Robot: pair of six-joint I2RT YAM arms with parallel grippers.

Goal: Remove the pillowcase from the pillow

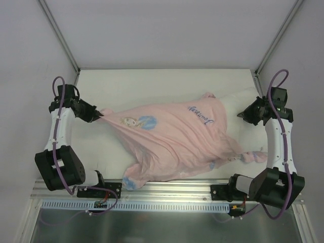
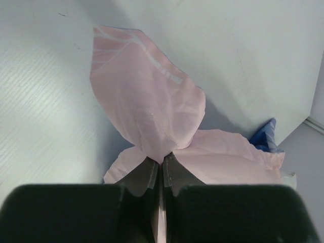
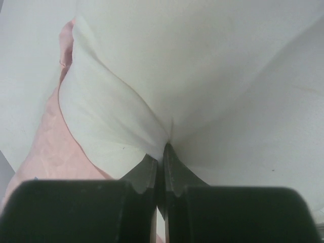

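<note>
The pillowcase lay pink side out across the table, covering most of the pillow, whose white end showed at the right. Our left gripper was clenched on the cover's left corner, our right gripper on the white end. We judged a slow, level pull apart would slide it off.
</note>
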